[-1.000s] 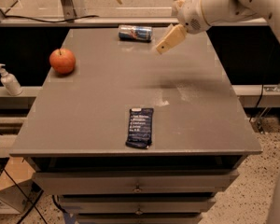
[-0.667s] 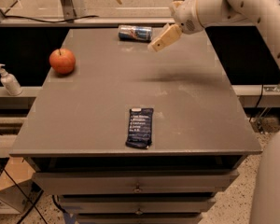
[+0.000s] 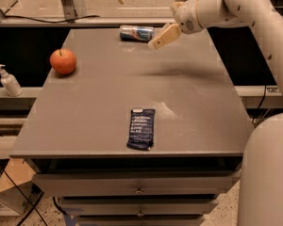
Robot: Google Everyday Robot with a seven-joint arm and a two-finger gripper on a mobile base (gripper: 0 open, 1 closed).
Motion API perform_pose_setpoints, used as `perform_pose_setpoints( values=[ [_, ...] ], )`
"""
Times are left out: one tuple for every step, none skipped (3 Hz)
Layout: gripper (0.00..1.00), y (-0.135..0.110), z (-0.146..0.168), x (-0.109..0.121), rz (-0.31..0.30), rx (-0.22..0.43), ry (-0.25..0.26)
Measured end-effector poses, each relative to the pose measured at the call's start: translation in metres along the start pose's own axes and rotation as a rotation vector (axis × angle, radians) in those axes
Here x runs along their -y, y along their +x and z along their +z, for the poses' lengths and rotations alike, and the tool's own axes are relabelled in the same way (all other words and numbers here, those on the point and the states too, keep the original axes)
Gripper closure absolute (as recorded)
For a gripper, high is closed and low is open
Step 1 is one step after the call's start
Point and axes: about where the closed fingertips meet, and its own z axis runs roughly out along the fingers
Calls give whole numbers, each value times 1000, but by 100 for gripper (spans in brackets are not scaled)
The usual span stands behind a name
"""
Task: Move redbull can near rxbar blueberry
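Note:
The redbull can point(image 3: 136, 33) lies on its side at the far edge of the grey table point(image 3: 99, 102), silver and blue. The rxbar blueberry point(image 3: 141, 128), a flat dark navy wrapper with white text, lies near the table's front edge. My gripper point(image 3: 156, 41) hangs above the far part of the table, just right of the can and close to its right end. It holds nothing that I can see. The white arm reaches in from the upper right.
A red-orange apple point(image 3: 62, 61) sits at the table's left side. A white pump bottle point(image 3: 9, 81) stands on a lower ledge at the left. Drawers point(image 3: 139, 188) run below the table front. The robot's white body point(image 3: 266, 173) fills the lower right.
My gripper has moved left and slightly toward the can, closing the gap to its right end. The can, bar and apple have not moved.

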Motion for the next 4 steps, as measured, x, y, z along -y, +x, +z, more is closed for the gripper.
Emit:
perform_pose_setpoints(
  values=[
    [0, 10, 10, 0, 44, -12, 17],
    [0, 16, 36, 5, 84, 13, 65],
    [0, 20, 63, 19, 124, 58, 107],
    [0, 26, 88, 32, 159, 83, 116]
  ],
)
